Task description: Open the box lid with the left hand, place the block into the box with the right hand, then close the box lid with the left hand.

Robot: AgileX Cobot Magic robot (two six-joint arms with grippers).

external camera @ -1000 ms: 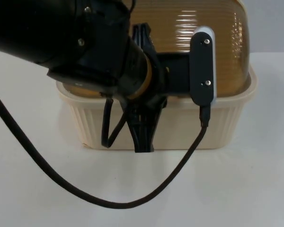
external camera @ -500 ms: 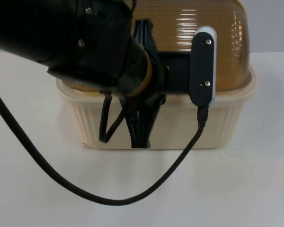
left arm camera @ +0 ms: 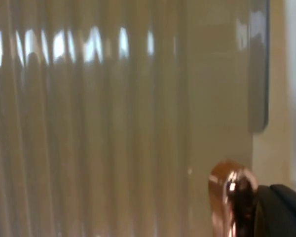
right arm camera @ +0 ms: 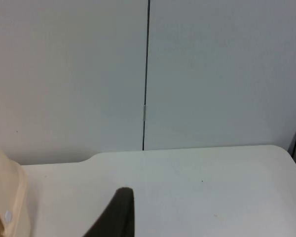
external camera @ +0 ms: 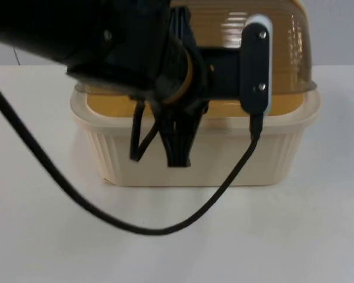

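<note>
The white tabletop ends at a grey partition wall. On it sits my cream ribbed box, long axis left to right, its amber ribbed lid tilted up. My left hand hangs over its near wall; grip state I cannot tell.
</note>
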